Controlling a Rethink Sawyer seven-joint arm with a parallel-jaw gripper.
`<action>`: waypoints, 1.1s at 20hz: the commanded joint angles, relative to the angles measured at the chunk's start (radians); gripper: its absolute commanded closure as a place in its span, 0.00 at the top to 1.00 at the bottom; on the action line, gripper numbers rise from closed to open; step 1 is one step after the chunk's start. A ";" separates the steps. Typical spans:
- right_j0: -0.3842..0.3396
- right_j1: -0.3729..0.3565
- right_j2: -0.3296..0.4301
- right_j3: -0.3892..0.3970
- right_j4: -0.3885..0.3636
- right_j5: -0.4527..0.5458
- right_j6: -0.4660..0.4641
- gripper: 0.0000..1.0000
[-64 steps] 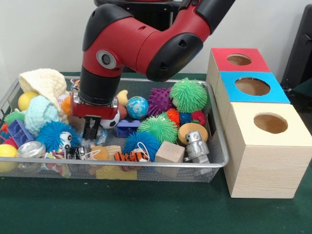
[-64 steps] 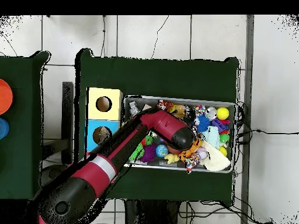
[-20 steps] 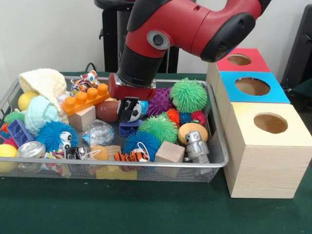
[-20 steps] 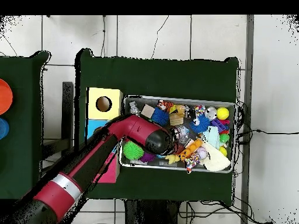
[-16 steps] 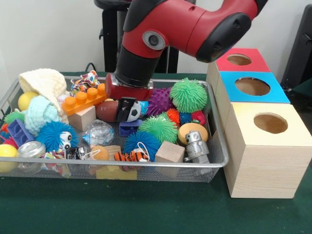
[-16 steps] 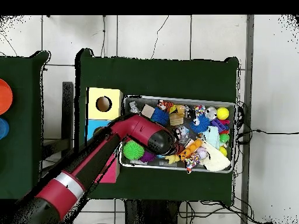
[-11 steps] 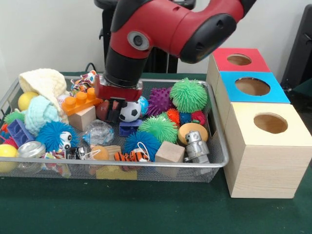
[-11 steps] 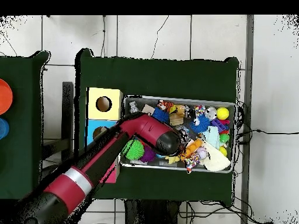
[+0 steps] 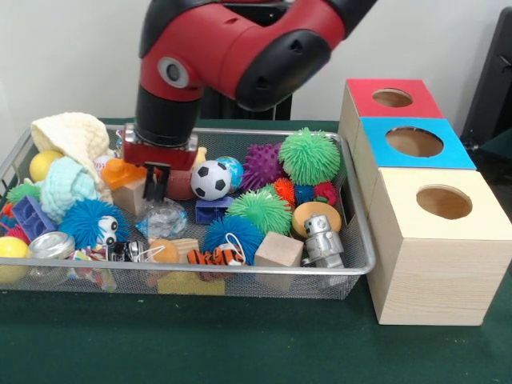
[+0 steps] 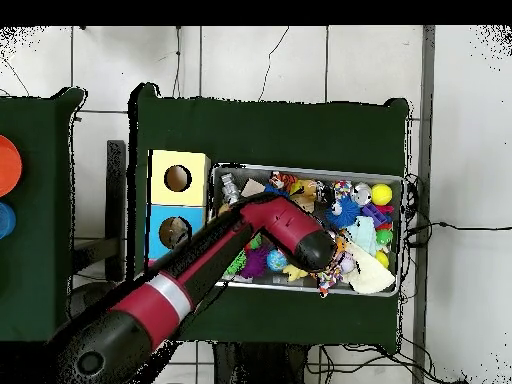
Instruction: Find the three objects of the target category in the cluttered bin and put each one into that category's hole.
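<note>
Wire basket [image 9: 356, 268] crammed with toys; soccer ball [image 9: 211, 179] at centre. Gripper [image 9: 155, 182] left of it, grip state unreadable.

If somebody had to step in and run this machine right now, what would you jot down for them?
Gripper: down in the left half of the wire bin, between the orange block and the soccer ball. Whether it is open or shut cannot be told, and nothing is visibly held.
Boxes: red box, blue box and plain wooden box stand in a row beside the bin. Their holes look empty from here, though the insides are hidden.
Done: no toy seen delivered.
Left: pick out all three target toys from the clutter and drop each into the matching hole.
</note>
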 commanded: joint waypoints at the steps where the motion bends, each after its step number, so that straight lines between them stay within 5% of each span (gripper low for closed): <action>1: -0.120 -0.071 0.286 -0.065 0.104 -0.066 -0.285 0.00; 22: -0.103 -0.091 0.343 -0.064 0.059 -0.026 -0.182 0.00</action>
